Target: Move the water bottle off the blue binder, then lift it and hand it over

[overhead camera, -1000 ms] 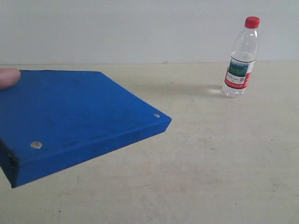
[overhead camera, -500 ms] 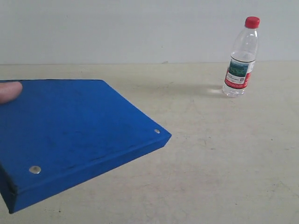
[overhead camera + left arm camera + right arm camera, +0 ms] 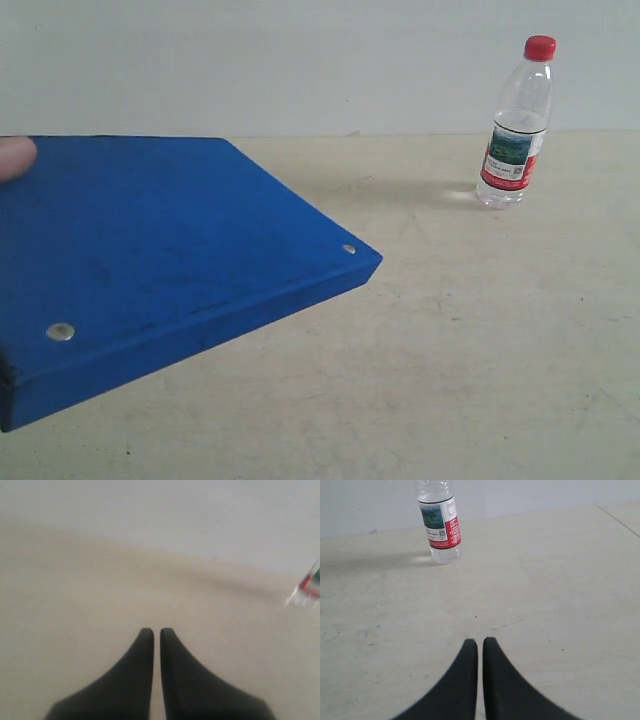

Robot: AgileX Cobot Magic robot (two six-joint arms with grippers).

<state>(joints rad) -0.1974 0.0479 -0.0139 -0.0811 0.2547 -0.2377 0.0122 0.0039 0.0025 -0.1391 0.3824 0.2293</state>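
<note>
While the blue binder [image 3: 170,250] is seen tilted at near left, a fingertip [image 3: 15,157] on its edge, the water bottle [image 3: 516,125] is found upright on the worktop [image 3: 480,350], well apart. The left pincer [image 3: 156,632] and right pincer [image 3: 480,642] are noted closed, nothing held.

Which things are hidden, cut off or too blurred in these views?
Exterior view: the flat, solid blue binder runs past the left edge; only a fingertip on its edge shows.
Left wrist view: blurred; the small clear plastic water bottle is cut by the edge.
Right wrist view: the frame cuts off the top of the bottle.
</note>
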